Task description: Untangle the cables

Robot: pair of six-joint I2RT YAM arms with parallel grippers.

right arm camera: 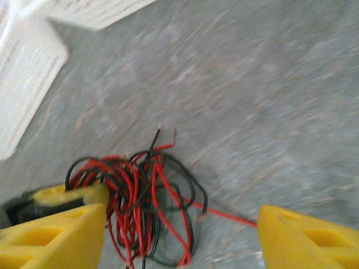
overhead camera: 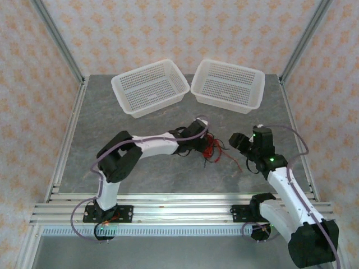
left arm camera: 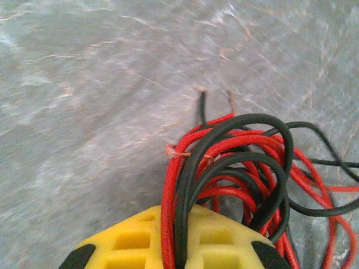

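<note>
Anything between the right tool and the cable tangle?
Nothing visible. The open right tool faces the cables directly over bare table. The left tool is shut on strands at the tangle's side, not in between.

The left arm [overhead camera: 147, 145] and right arm [overhead camera: 289, 190] are smooth white shells linked by rounded black joint housings, with thick purple-grey cables [overhead camera: 94, 165] looping alongside. Small green lights [overhead camera: 271, 160] glow on the right arm. The left gripper [left arm camera: 171, 241] and right gripper [right arm camera: 179, 235] have yellow moulded plastic fingers [right arm camera: 305, 238] with rectangular recesses.
</note>
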